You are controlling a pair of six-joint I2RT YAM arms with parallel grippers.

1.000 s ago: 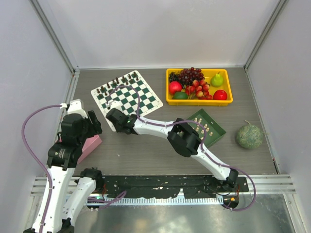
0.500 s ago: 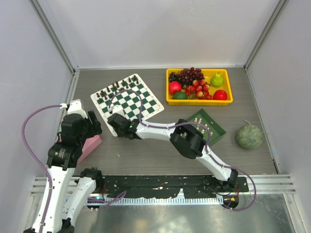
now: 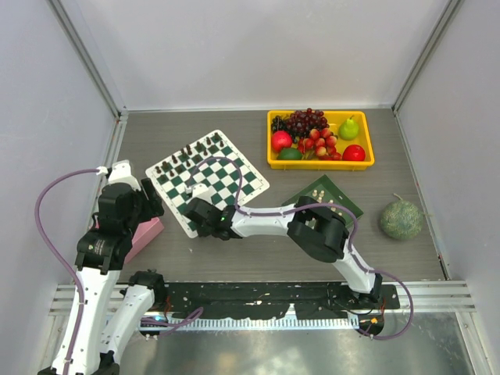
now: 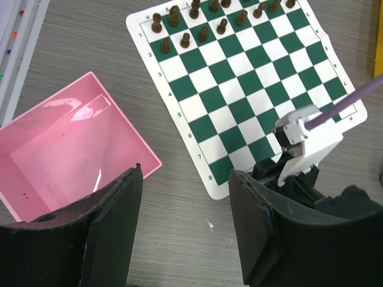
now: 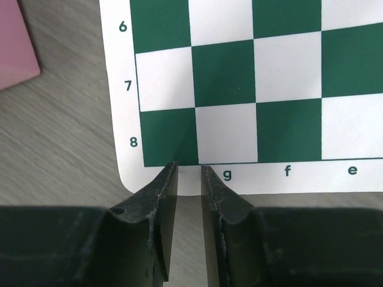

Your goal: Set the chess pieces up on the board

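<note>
The board (image 3: pixel 207 178) lies skewed at centre left, with dark pieces (image 3: pixel 187 150) in two rows on its far side. The cream chess pieces (image 3: pixel 328 201) stand in the dark green tray (image 3: pixel 348 205) to the right. My right gripper (image 3: pixel 201 221) is at the board's near corner. In the right wrist view (image 5: pixel 189 167) its jaws are almost closed, tips on the white border of the board (image 5: pixel 281 78) between "8" and "g". My left gripper (image 4: pixel 185 227) is open and empty above bare table, just off that corner of the board (image 4: pixel 239 89).
A pink box (image 3: pixel 144 233) sits left of the board, under my left arm; it also shows in the left wrist view (image 4: pixel 60 155). A yellow tray (image 3: pixel 320 162) of fruit stands at the back right. A green melon (image 3: pixel 400 219) lies at the right.
My right gripper has pulled back toward the near edge and right, and the board has slid and turned with it. The left arm has not moved.
</note>
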